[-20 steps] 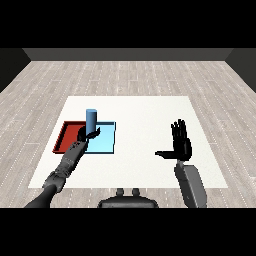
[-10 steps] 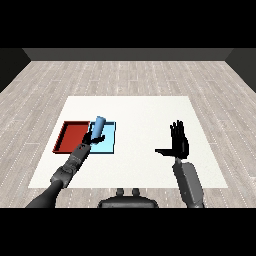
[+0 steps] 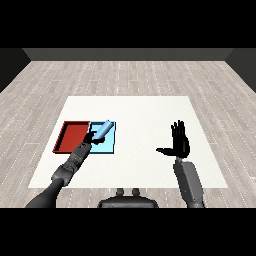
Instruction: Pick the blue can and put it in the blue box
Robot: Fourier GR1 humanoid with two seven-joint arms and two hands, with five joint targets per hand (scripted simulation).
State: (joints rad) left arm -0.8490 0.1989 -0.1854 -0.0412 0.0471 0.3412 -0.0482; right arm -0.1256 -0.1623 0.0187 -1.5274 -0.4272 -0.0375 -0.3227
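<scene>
Now, from the head view, the left hand (image 3: pixel 90 139) reaches over the blue tray (image 3: pixel 109 146), its fingers curled round the lower end of the blue can (image 3: pixel 103 131). The can is tilted, its top leaning up and to the right, and it lies over the blue tray's area; whether it touches the tray floor I cannot tell. The red tray (image 3: pixel 71 136) lies just beside the blue one, on its left, edges touching. Both trays sit on the left part of the white worktop (image 3: pixel 150 115). The right hand (image 3: pixel 179 144) is raised well apart on the right side, palm upright, fingers straight and pointing up, thumb stuck out to the left, holding nothing.
</scene>
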